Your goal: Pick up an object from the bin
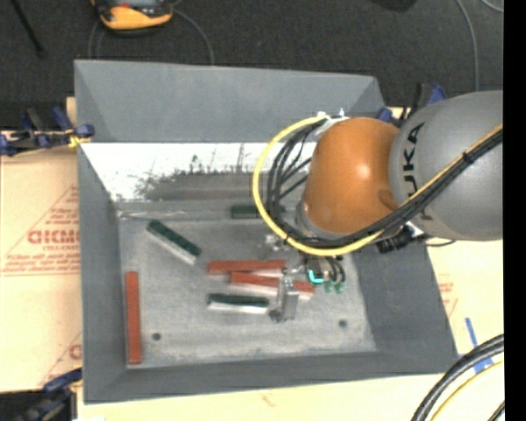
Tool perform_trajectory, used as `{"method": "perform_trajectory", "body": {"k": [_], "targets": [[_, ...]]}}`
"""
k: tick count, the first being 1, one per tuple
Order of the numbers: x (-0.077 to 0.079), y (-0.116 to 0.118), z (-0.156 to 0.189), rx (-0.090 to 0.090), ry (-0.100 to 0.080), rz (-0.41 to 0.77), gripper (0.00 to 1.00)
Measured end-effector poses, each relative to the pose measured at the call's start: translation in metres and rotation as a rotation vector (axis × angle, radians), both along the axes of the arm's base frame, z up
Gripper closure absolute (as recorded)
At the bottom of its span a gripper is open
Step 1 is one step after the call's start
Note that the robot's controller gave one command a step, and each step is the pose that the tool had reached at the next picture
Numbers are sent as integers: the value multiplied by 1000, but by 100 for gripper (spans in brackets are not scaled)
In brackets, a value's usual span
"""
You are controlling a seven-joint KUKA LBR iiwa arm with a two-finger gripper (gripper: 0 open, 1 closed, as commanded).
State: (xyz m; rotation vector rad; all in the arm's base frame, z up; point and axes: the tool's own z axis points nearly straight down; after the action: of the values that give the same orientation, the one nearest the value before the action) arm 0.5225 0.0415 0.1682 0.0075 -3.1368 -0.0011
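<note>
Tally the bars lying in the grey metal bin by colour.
Red flat bars: 3
Dark green flat bars: 3
Total: 6 showing; the gripper may hide more.

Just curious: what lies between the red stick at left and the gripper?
Two dark green sticks, one close by the gripper, and red bars at the claw; otherwise bare bin floor, per the camera view.

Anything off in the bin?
Nothing broken or spilled. One red bar lies alone by the left wall, apart from the cluster at the claw.
</note>
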Motion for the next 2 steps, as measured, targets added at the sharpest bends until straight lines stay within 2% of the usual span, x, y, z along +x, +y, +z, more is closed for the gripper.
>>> {"method": "perform_trajectory", "body": {"k": [1, 2], "targets": [[2, 0, 4, 0, -8, -1, 0], [11, 0, -38, 1, -16, -53, 0]]}}
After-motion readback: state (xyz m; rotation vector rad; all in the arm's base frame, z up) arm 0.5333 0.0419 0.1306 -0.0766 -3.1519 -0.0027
